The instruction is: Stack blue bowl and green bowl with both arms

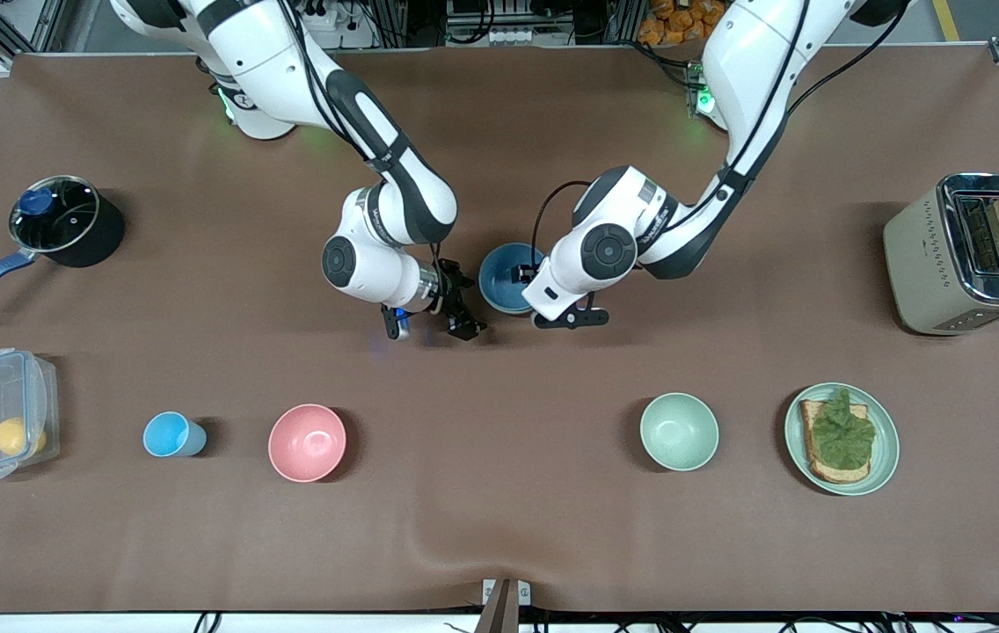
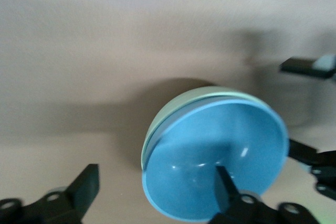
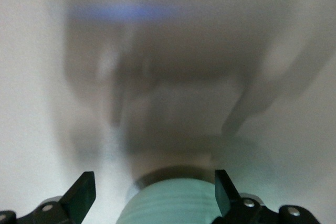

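Left gripper (image 2: 155, 182): spread, holding nothing; one finger (image 2: 223, 184) over the blue bowl's hollow, the other outside its wall, so it straddles the rim.
Right gripper (image 1: 463, 312): spread too and empty, low beside the stack at the right arm's end of it.
Blue bowl (image 2: 210, 150): mid-tabletop, nested in the green bowl (image 2: 173, 111), tilted rather than level.
Handling: both look rigid and light (the blue one glossy), likely plastic, so not fragile but easily tipped. The rim is the place to pinch, wall between the fingers; pressing one edge would probably rock the pair.
Hard to see: from the front the left arm's wrist covers part of the blue bowl (image 1: 502, 280) and the green one does not show. The right wrist view is smeared; the green curve between its fingers is probably that bowl's outer wall.
Elsewhere: a paler mint bowl (image 1: 679, 431) sits nearer the front camera on the tabletop (image 1: 499, 510), apart from the stack.
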